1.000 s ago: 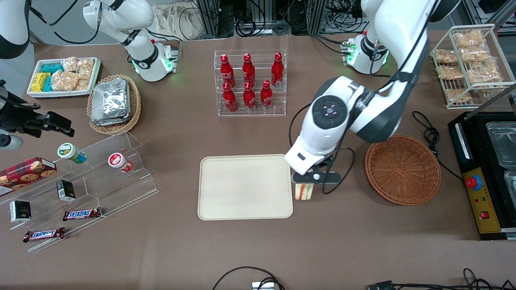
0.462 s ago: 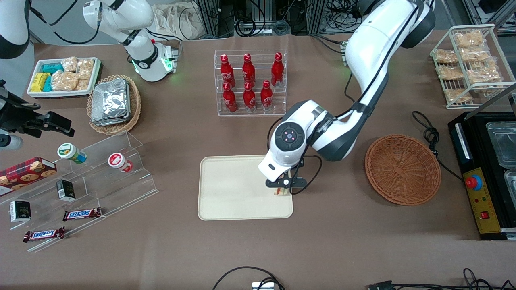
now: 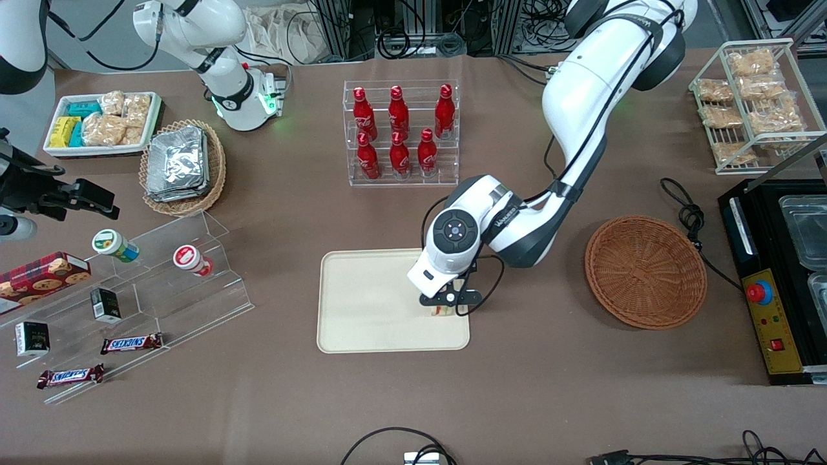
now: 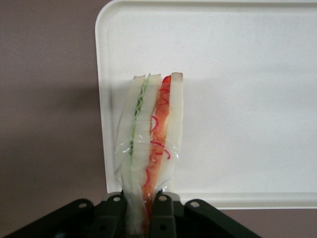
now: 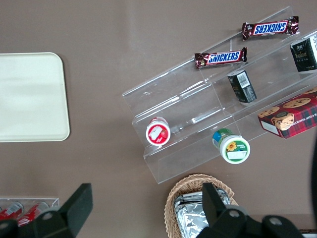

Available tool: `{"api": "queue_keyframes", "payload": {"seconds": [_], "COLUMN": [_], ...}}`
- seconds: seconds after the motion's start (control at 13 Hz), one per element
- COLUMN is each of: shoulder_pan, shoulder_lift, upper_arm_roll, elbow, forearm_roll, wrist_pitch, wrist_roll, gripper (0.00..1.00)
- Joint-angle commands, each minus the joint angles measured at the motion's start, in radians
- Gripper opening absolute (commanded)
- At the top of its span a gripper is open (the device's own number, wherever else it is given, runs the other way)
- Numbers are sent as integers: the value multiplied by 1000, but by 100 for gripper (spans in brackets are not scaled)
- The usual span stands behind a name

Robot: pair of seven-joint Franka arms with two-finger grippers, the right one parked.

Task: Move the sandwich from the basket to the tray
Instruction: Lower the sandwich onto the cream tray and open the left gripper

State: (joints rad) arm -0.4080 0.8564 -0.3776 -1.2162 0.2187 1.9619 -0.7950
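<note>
My gripper (image 3: pixel 444 306) is shut on the sandwich (image 4: pixel 148 144), a wrapped wedge of white bread with green and red-orange filling layers. It holds the sandwich (image 3: pixel 442 311) just over the cream tray (image 3: pixel 368 303), near the tray's corner closest to the basket and the front camera. In the left wrist view the black fingers (image 4: pixel 162 212) clamp the sandwich's lower end, and the tray (image 4: pixel 247 99) spreads beneath it. The reddish-brown wicker basket (image 3: pixel 645 271) lies empty toward the working arm's end of the table.
A clear rack of red bottles (image 3: pixel 400 132) stands farther from the front camera than the tray. A tiered acrylic shelf (image 3: pixel 148 284) with snacks and a tan basket of foil packs (image 3: pixel 181 166) lie toward the parked arm's end. A black appliance (image 3: pixel 775 278) sits beside the basket.
The arm has carried the sandwich from beside the tray's edge to over the tray, moving away from the basket. The gripper has stayed shut on it and dropped much lower.
</note>
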Motion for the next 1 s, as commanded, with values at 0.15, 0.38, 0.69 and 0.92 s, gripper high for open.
{"api": "queue_keyframes", "payload": {"seconds": [0.15, 0.38, 0.69, 0.92], "shoulder_pan": [-43, -46, -46, -46], "shoulder_lift": [50, 59, 78, 81], "upper_arm_roll": [12, 12, 11, 11], "elbow": [46, 41, 38, 38], "forearm_roll": [85, 88, 114, 116], "wrist_pitch": [14, 20, 38, 48], "wrist_roll": [-75, -81, -82, -82], "gripper": [14, 18, 19, 31]}}
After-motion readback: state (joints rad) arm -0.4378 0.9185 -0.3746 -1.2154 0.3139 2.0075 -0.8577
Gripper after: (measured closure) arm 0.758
